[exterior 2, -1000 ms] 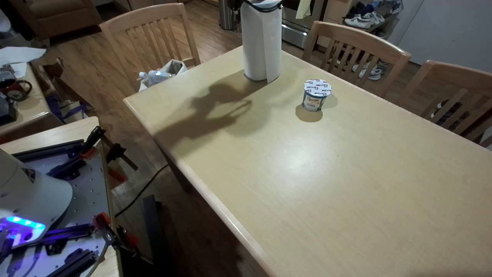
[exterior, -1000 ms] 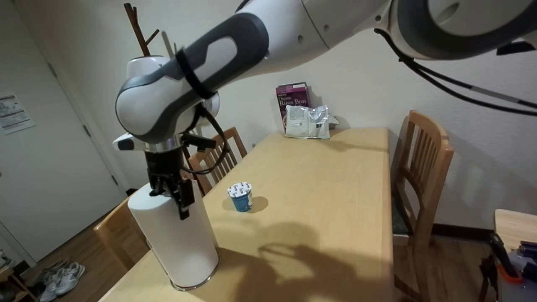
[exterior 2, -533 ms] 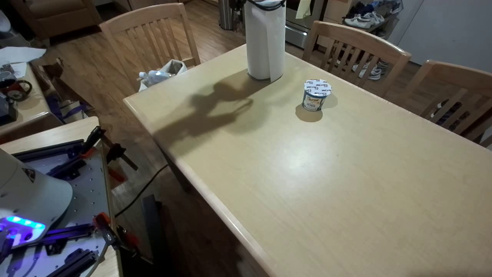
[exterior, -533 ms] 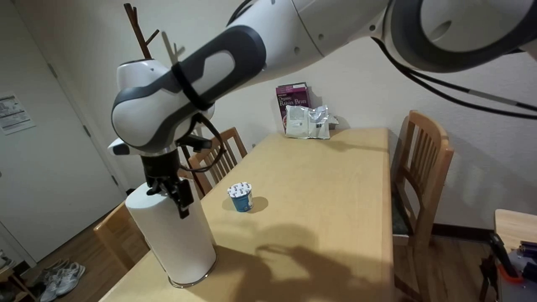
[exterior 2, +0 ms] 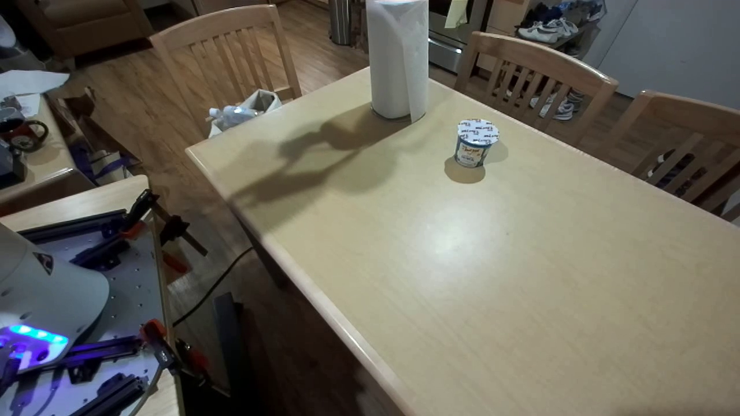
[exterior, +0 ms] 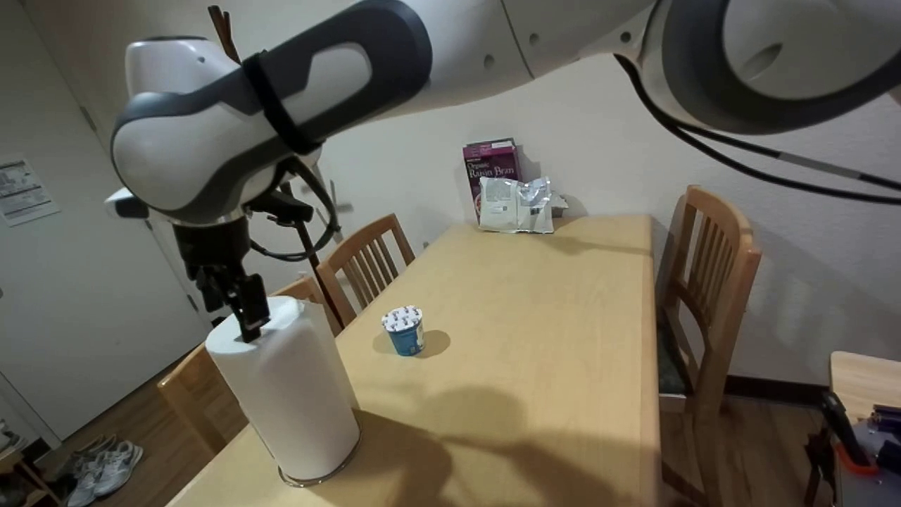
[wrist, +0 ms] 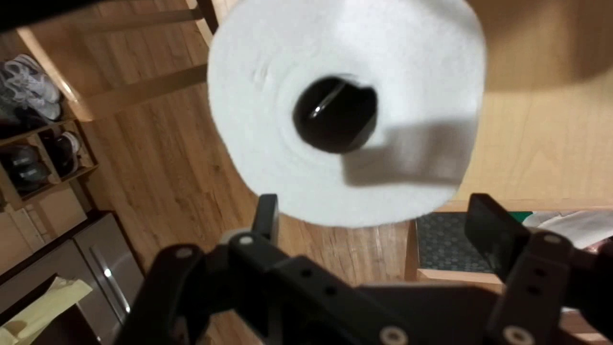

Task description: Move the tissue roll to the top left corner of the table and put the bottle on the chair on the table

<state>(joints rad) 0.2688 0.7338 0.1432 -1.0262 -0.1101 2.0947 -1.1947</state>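
We see the gripper (wrist: 376, 211), fingers (wrist: 266, 218) spread wide, at the top of the roll (exterior: 295, 405), which stands upright on the table (exterior 2: 520, 260) near a corner; whether they touch it, we cannot tell. At the chair (exterior 2: 219, 22) we see the bottle (exterior 2: 234, 115).

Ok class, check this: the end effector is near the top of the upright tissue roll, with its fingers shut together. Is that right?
Not shut: the wrist view shows the end effector open, its fingers wide apart. It is indeed near the top of the upright tissue roll, as an exterior view shows.
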